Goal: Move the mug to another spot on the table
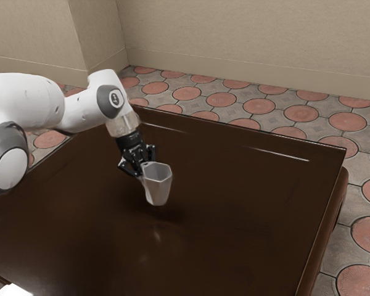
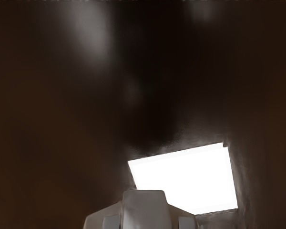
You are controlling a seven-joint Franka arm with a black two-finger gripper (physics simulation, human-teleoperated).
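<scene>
The mug (image 1: 157,184) is grey, the table (image 1: 246,209) dark brown.

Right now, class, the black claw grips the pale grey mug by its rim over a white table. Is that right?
No: the table is dark brown, not white, as the exterior view shows. The black claw does grip the pale grey mug by its rim.

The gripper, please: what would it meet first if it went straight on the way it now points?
The gripper points down, holding the mug at its rim; beyond the mug, the dark table would probably come first. How far below it lies is unclear.
</scene>
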